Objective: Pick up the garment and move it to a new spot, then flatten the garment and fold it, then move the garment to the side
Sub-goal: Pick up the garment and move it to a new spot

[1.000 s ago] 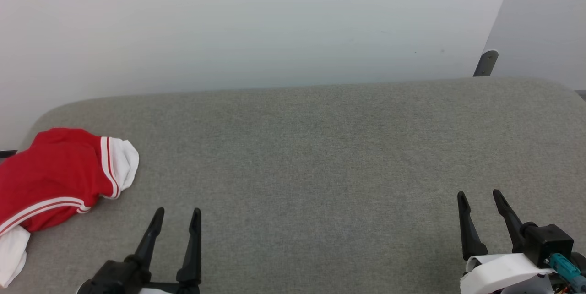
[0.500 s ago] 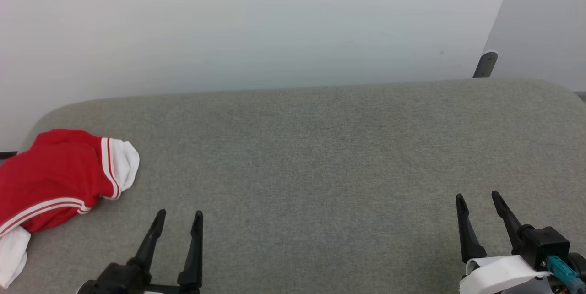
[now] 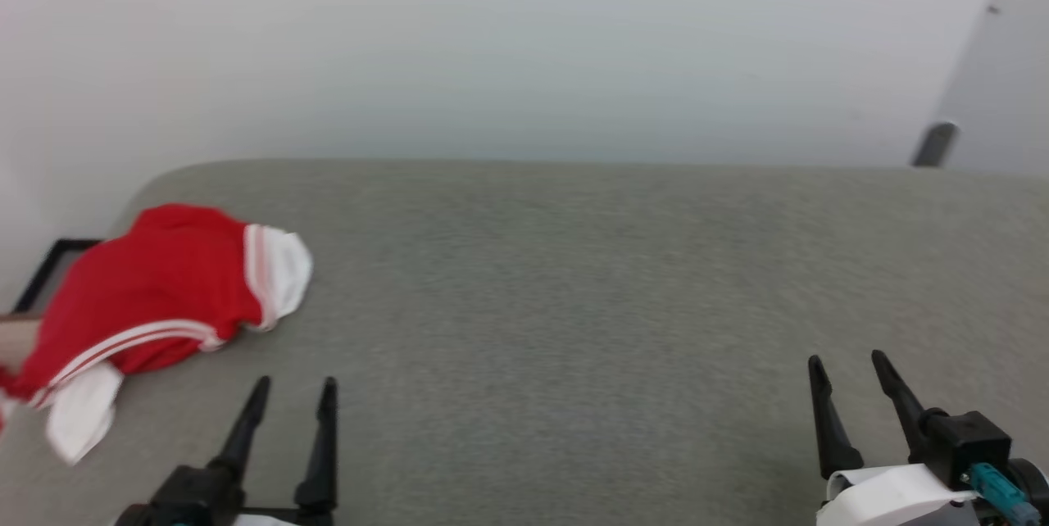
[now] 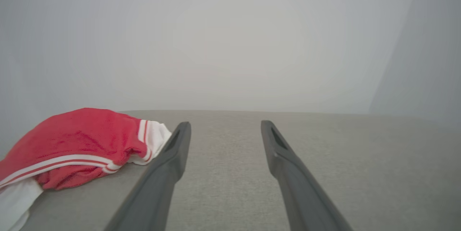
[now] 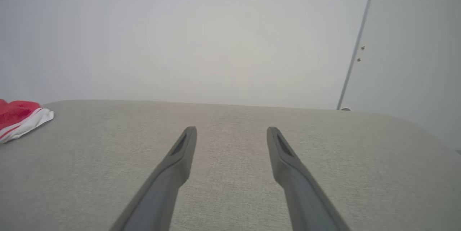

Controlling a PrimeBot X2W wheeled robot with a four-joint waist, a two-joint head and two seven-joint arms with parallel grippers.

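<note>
Head camera has swung left since the earlier frame | garment [image 3: 156,297] crumpled on table [image 3: 574,305] at 9 o'clock, near left jaws, at their 10 o'clock | left jaws wide apart, empty | right jaws wide apart, empty, 4 o'clock

Both grippers are the same deal: two long matte black fingers [image 4: 169,166] tapering to pointy tips, each with a narrow slot near the tip in the wrist views. The left gripper [image 3: 295,385], lower left of the head view, has a chunky black base [image 3: 192,493]. The right gripper [image 3: 846,362], lower right, has a black block [image 3: 955,436], a glossy white shell [image 3: 885,489] and a teal connector [image 3: 993,489].
</note>
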